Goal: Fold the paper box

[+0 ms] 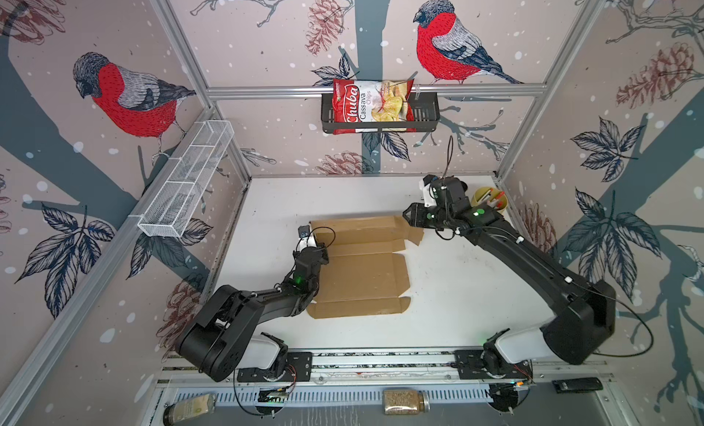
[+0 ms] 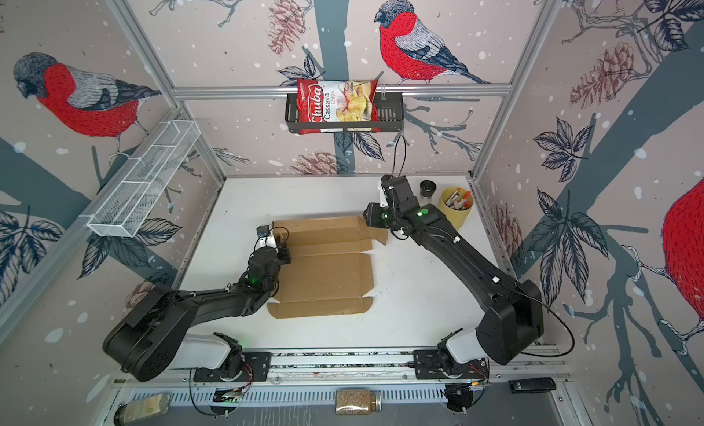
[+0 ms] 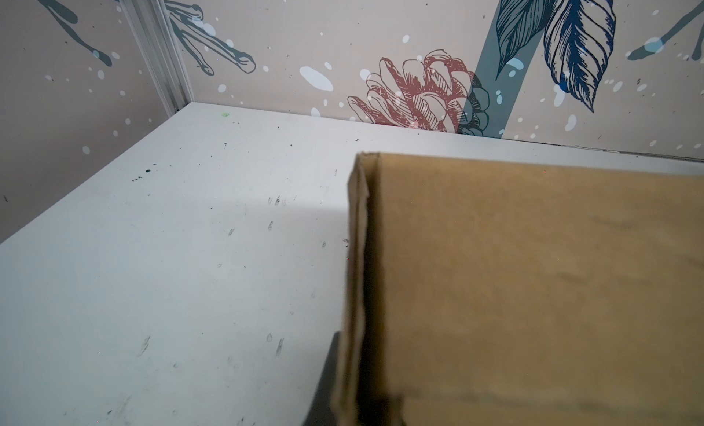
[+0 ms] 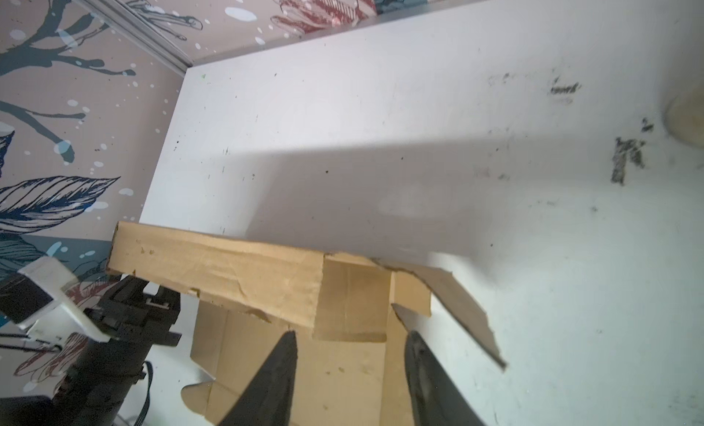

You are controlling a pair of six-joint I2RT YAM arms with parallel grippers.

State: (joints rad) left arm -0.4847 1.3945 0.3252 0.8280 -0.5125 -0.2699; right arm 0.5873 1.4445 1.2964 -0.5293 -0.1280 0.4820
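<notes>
One paper box (image 1: 362,275) lies in the middle of the bench (image 1: 457,290), mostly flat, with its far wall tipped up. Your left jaws are pinched shut on the box's left edge, likely so the sheet cannot slide. Your right jaws stand partly open at the wall's right end. The end flap (image 4: 350,302) sits just past their tips and is not gripped. You have open room near and right of the box. A yellow pen cup (image 1: 489,205) sits far right, close by your right arm, so swing with care.

The chip bag (image 1: 371,106) reads "Chuba Cassava Chips".
</notes>
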